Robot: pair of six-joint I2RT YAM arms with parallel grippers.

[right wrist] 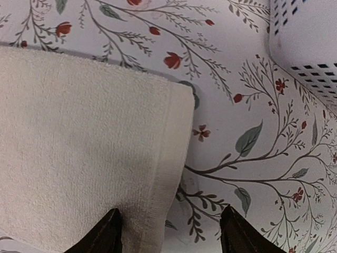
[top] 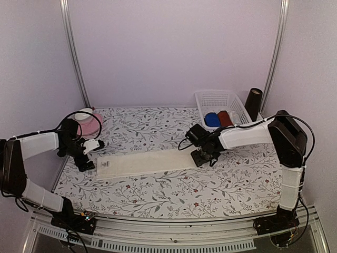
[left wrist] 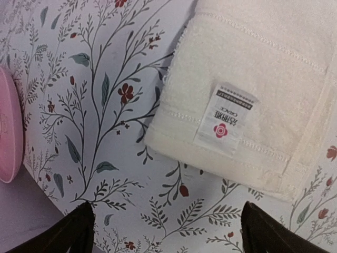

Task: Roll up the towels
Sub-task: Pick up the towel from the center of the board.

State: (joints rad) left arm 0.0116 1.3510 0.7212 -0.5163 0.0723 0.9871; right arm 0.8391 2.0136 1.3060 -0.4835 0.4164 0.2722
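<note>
Cream towel (top: pixel 145 163) flat on table (top: pixel 158 195). Left fingers (left wrist: pixel 79 234) apart at 9 o'clock end, right fingers (right wrist: pixel 105 237) apart at 3. Pink dish (top: pixel 92 125) at 10, basket (top: pixel 221 99) with blue towel (top: pixel 212 119) at 2.

The left arm (top: pixel 39 145) reaches in from the left side with the elbow bent and the wrist angled down. The left gripper (top: pixel 86 164) points downward, jaws spread wide, holding nothing. The right arm (top: pixel 245 134) extends leftward from a raised elbow. The right gripper (top: pixel 203 157) points downward, jaws parted, gripping nothing.
</note>
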